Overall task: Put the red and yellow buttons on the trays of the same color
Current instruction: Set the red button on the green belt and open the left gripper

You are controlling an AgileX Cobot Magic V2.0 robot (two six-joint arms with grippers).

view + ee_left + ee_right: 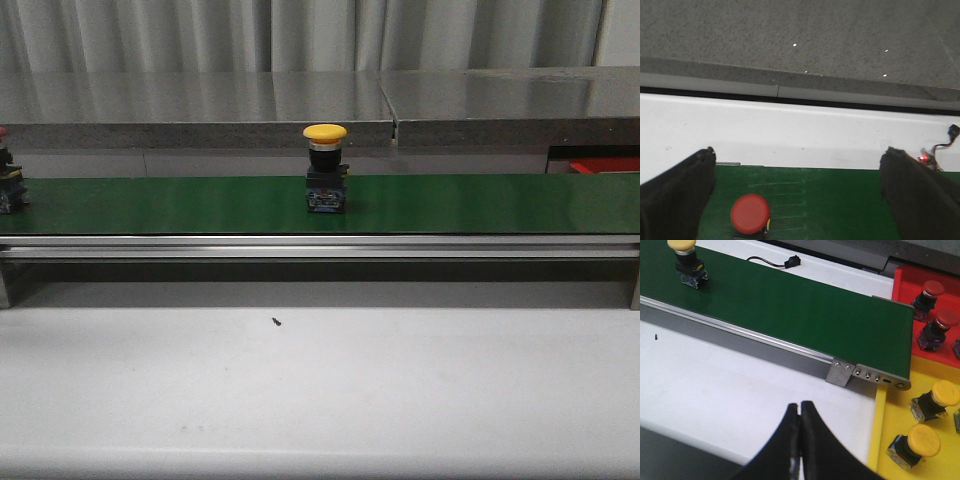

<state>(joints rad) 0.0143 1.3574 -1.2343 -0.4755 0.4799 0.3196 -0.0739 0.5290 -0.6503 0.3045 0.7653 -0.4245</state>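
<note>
Two buttons ride the green belt [180, 205]: a yellow button [325, 168] upright mid-belt, a red button [750, 214] between the left gripper's [795, 200] spread fingers, seemingly lined up for a grab; the right gripper [800, 432], fingers pressed together and empty, waits near the red tray [905, 282] and yellow tray [879, 430], each already holding matching buttons.

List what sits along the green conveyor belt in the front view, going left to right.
Dark-based push button cut off at the left edge → yellow-capped push button on a black collar and blocky base, mid-belt → bare green belt → red tray corner behind the far right end.
</note>
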